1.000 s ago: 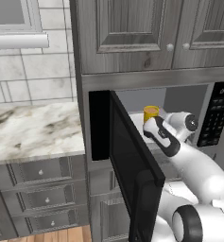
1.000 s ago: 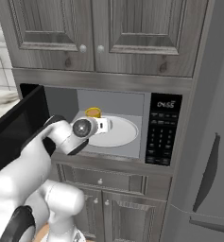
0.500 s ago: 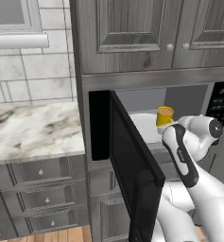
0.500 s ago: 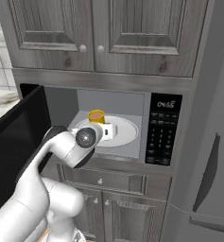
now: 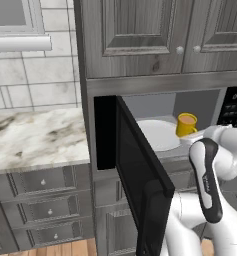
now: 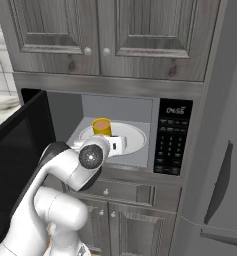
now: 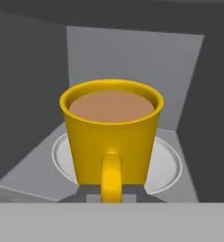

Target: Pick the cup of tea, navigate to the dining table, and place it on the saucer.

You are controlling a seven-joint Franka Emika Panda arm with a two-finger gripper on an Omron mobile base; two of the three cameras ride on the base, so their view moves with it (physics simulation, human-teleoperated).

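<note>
The cup of tea (image 7: 111,139) is seen directly ahead of the fingers (image 7: 111,194), held upright above the white turntable plate (image 7: 168,168) inside the open microwave (image 6: 140,132). Its handle (image 7: 111,177) is turned straight toward the fingers and passes between them at the bottom of the hand view, where only two small grey tips are made out on either side of it. The fingers are drawn nearly together, and they are judged to be clamped on the handle, though the contact itself is partly hidden. From the base views the hand (image 6: 97,152) is seen reaching into the microwave mouth, with the cup (image 5: 186,125) just beyond it and the door (image 5: 140,180) swung wide to one side.

The cup is taken to be rigid and smooth-glazed, so a narrow grip on the thin handle may be slippery, and the cup could pivot about it. It is filled almost to the rim with brown liquid, so it is expected to be somewhat heavy for its size and easily spilled if tilted. The handle is the natural hold; the cup should be kept level and clear of the plate while being withdrawn.
</note>
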